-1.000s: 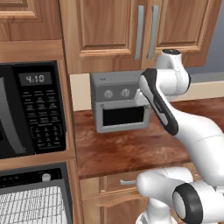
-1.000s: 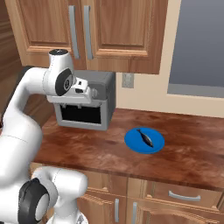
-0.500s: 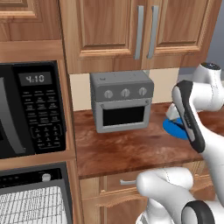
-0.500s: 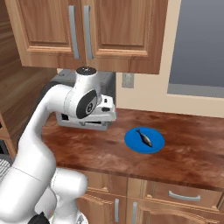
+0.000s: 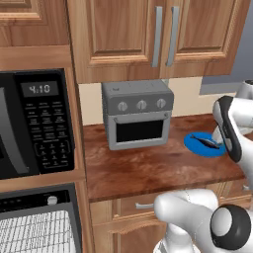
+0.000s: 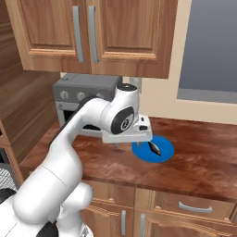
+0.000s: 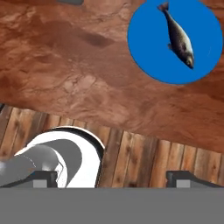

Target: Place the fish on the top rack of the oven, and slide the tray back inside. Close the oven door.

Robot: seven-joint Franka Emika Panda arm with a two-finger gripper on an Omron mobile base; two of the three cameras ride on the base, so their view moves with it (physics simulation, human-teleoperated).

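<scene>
Step in hand: reaching for the fish (image 7: 178, 37), not yet gripped. Lies on a blue plate (image 7: 144, 52) on the wooden desk (image 5: 148, 168), at one o'clock in the hand view and at three o'clock of the grey toaster oven (image 5: 138, 118) in the left base view. Pincer (image 7: 111, 177) hovers empty above the desk's front edge, short of the plate, fingertips (image 7: 181, 176) wide apart.

Next move, by judgement: carry the pincer over the plate, line the jaws across the slim body, then descend and close.

Around: black microwave (image 5: 34, 123) at nine o'clock, with the silver top rack (image 5: 34, 232) pulled out below it at seven o'clock, well apart from the fish. Nothing stands between pincer and plate; the flat, thin fish may slip.
</scene>
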